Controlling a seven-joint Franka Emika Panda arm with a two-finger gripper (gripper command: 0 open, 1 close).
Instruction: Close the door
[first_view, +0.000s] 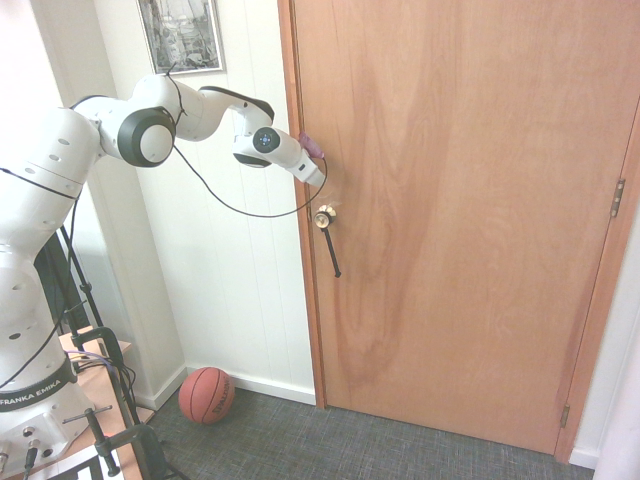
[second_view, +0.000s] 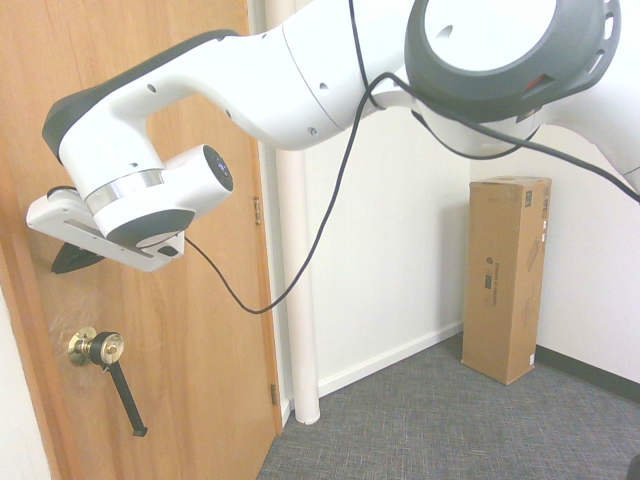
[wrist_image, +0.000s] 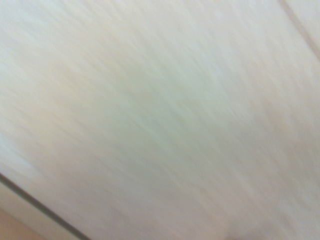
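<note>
"FRANKA EMIKA" reads on the arm base (first_view: 35, 398); basketball (first_view: 206, 395) print illegible.

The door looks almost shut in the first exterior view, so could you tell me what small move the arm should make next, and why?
Probably one more short push straight into the door. The hand, shut, rests against the wood just above the brass knob, and the door already seems nearly flush with its frame.

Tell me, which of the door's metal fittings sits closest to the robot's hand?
The round brass knob, just below the gripper near the door's free edge. The hinges are on the opposite edge, far from it.
</note>
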